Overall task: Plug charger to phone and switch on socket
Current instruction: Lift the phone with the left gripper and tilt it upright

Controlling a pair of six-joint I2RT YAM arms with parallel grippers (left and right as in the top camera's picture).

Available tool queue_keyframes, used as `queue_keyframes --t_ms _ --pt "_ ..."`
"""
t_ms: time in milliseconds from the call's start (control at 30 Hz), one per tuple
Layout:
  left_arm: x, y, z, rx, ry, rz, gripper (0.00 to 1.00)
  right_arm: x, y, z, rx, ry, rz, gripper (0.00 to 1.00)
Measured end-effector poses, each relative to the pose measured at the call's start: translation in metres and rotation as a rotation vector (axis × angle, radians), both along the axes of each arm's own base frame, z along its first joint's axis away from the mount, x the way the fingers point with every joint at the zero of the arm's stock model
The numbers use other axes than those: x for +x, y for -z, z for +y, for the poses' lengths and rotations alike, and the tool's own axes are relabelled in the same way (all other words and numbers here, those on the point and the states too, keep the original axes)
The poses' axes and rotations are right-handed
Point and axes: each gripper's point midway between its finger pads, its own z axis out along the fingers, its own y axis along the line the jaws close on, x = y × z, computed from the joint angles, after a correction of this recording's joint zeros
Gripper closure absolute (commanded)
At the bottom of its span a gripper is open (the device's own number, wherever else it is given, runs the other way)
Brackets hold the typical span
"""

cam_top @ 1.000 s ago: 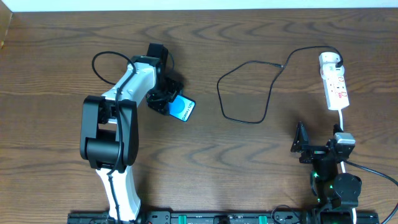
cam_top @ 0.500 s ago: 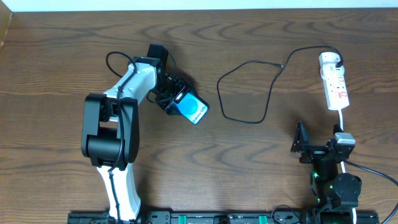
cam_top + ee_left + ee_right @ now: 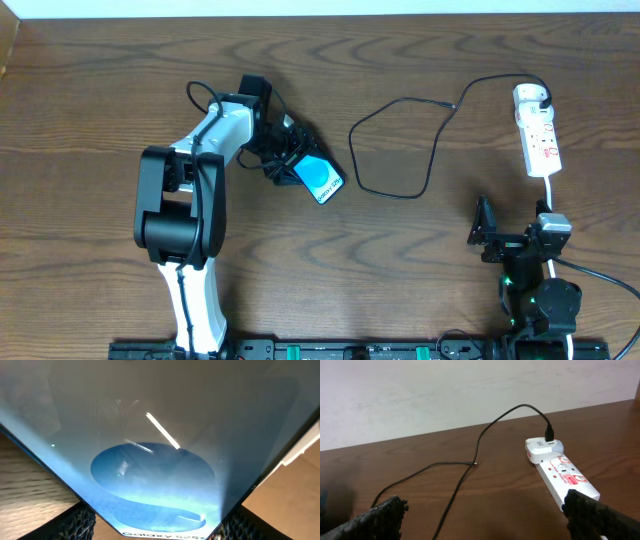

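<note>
My left gripper is shut on the phone, whose blue lit screen with a darker oval fills the left wrist view. The phone sits at the table's middle left, pointing right toward the charger. The charger's thin black cable loops on the table, its connector tip free, and its white plug adapter sits in the socket, a white power strip at the far right. My right gripper is open and empty, below the socket. The right wrist view shows the cable and socket.
The socket's white cord runs down toward the right arm's base. The table's far edge meets a pale wall.
My left gripper has carried the phone to the right, toward the charger cable's loop. The right arm has not moved.
</note>
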Motion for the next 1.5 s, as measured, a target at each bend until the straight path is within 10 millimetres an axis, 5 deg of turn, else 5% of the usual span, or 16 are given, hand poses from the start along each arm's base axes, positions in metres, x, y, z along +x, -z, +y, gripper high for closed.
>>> queue_keyframes --t_ms 533,1067,1500 --pt "-0.004 -0.015 -0.007 -0.073 0.127 -0.124 0.46 0.0 0.0 0.0 0.0 0.0 0.0 0.01" --pt "-0.002 -0.119 -0.018 -0.192 0.155 -0.375 0.47 0.0 0.0 0.0 0.0 0.0 0.0 0.01" --pt "-0.018 -0.159 -0.036 -0.408 0.16 -0.347 0.47 0.0 0.0 0.0 0.0 0.0 0.0 0.01"
